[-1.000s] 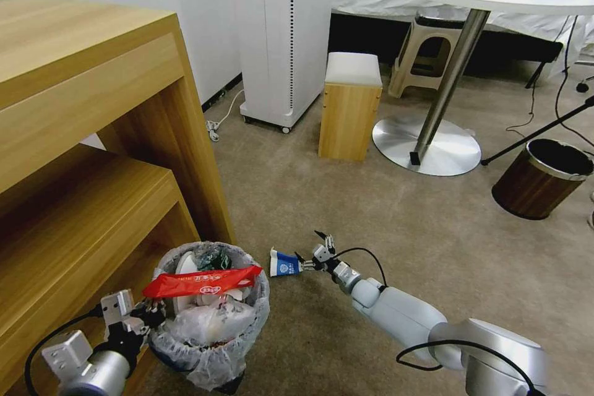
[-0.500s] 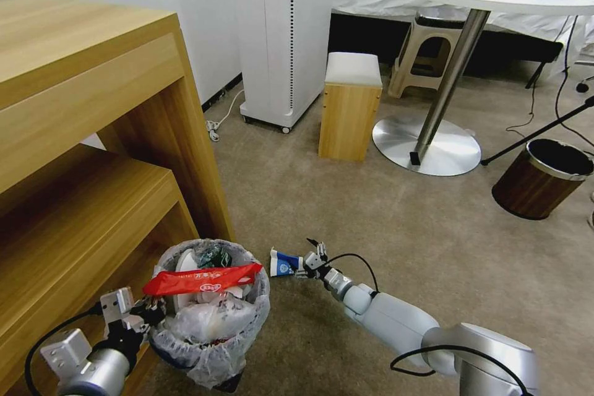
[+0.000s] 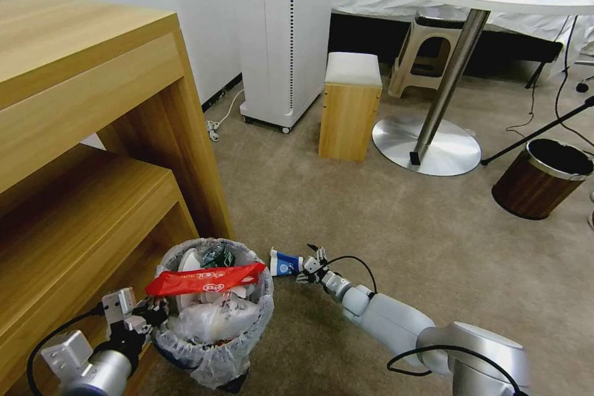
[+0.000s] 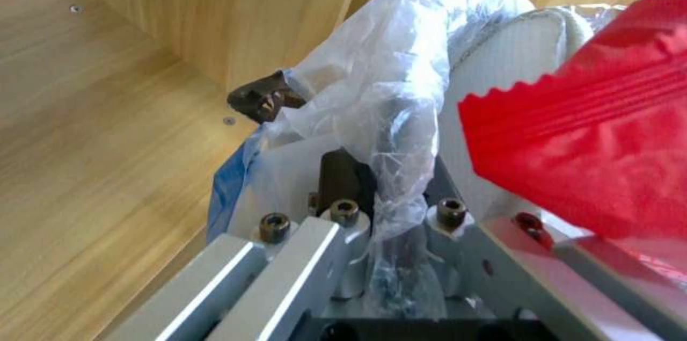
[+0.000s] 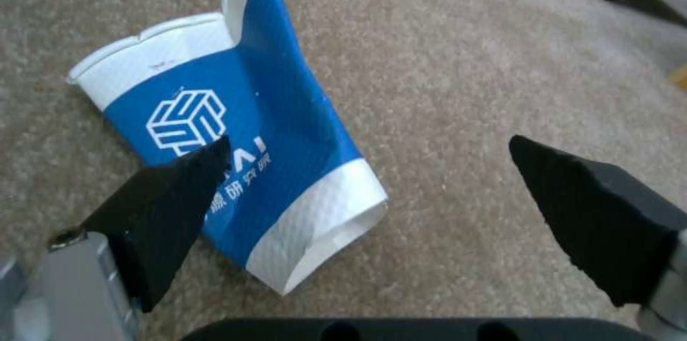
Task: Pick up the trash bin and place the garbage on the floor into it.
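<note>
The trash bin (image 3: 213, 322), black with a crinkled whitish bag, hangs low beside the wooden shelf. It holds garbage, with a red wrapper (image 3: 204, 280) lying across the top. My left gripper (image 3: 147, 314) is shut on the bin's bagged rim (image 4: 386, 88), next to the red wrapper (image 4: 594, 131). A crushed blue-and-white paper cup (image 3: 283, 263) lies on the beige floor (image 3: 371, 210) just right of the bin. My right gripper (image 3: 311, 265) is open and low over the carpet. One of its fingertips (image 5: 207, 161) overlaps the cup (image 5: 236, 142); the other stands well off to the side.
A wooden shelf unit (image 3: 93, 136) closes off the left. Farther back are a white appliance (image 3: 288, 37), a small wooden stool (image 3: 349, 105) and a round table's metal base (image 3: 427, 145). A dark-brown bin (image 3: 541, 176) and cables sit at the right.
My right gripper has sunk lower and edged closer to the paper cup, staying open. The left gripper still holds the bin, which has barely shifted.
</note>
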You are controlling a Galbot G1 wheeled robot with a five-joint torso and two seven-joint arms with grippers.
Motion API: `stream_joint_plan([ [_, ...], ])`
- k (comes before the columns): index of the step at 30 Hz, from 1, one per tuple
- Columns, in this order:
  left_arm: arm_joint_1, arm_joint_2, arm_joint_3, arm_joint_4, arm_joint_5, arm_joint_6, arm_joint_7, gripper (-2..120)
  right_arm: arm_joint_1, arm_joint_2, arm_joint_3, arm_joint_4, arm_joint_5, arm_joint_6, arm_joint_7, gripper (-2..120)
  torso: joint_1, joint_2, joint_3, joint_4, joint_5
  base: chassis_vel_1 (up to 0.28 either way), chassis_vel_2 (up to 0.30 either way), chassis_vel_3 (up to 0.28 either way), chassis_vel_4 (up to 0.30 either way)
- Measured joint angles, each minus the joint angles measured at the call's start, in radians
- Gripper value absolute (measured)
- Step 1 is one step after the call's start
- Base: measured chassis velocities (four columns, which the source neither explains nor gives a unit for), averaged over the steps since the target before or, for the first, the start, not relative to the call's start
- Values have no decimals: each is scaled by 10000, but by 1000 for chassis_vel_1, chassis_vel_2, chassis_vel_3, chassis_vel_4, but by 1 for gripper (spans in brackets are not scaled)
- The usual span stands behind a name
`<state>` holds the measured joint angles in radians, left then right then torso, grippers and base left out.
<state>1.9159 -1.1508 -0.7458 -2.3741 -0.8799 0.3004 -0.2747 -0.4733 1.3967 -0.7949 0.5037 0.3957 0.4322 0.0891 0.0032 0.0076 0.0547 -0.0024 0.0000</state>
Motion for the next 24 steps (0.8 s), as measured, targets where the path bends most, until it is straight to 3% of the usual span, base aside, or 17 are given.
stream_joint_plan([
  [4, 8, -33, 28, -8, 26, -17, 8, 3, -2, 31, -15, -13, -7, -91, -45, 91, 1, 0, 0, -1, -1, 0, 0, 0, 0],
  [10, -10, -48, 46, -42, 46, -72, 48, 3, -28, 51, 13, -48, 10, -142, -222, 64, 0, 0, 0, 0, 0, 0, 0, 0, 0],
  [24, -114, -62, 119, 49, 24, -113, 53, 3, -81, -166, 32, -29, -20, 107, -600, 15, 0, 0, 0, -1, 1, 0, 0, 0, 0],
])
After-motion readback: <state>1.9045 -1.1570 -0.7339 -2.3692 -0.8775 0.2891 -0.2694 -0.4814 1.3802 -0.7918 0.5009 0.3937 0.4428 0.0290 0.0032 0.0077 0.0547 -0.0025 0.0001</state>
